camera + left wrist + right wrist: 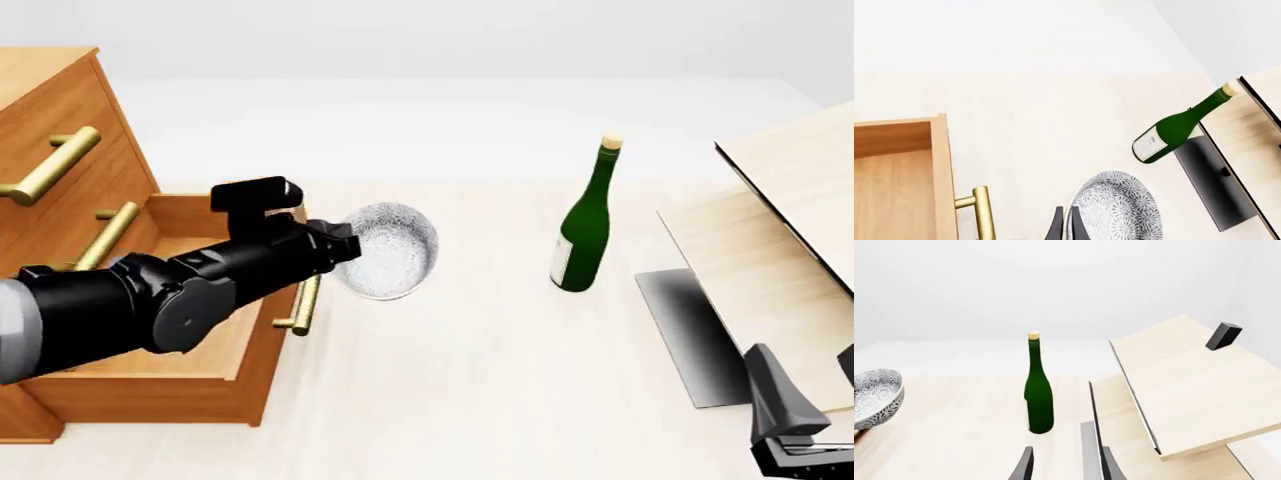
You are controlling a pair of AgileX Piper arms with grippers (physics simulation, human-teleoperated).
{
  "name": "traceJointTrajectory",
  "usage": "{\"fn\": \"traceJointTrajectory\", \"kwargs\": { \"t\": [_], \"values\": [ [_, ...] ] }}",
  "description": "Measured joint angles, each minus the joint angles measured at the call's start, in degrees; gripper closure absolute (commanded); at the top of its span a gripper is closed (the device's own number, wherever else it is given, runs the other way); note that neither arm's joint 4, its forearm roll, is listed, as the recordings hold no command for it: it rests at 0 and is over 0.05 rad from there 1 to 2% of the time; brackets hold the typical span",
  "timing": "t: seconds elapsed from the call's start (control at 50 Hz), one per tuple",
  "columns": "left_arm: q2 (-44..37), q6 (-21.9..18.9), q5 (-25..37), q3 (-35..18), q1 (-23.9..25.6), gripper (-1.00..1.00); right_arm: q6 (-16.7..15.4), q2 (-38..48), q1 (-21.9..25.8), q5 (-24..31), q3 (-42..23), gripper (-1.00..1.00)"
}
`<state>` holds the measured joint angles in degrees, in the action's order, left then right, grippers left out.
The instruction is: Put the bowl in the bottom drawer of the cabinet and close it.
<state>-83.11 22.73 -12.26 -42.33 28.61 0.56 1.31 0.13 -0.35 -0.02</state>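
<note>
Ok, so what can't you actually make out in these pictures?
- Front view: the left gripper is hidden behind its own arm, so its hold on the bowl isn't clear.
- Front view: the arm covers part of the bottom drawer inside.
- Front view: the right gripper is cut off by the corner.
- The bottle label is too small to read.

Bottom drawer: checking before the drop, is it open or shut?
Open: the bottom drawer is pulled out, its plain wood inside showing to the left of the held bowl.
</note>
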Motion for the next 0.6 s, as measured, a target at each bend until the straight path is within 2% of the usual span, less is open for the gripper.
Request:
{"fn": "traceJointTrajectory", "kwargs": {
  "t": [0.24,0.6],
  "values": [
    [6.71,-3.02,2.75,2.17,-3.57,1.00,0.00,-0.18,-0.06,0.18,0.00,-1.00],
    [15.75,-4.27,6.00,6.06,-9.94,1.00,0.00,-0.19,-0.10,0.19,0.00,-1.00]
  ]
}}
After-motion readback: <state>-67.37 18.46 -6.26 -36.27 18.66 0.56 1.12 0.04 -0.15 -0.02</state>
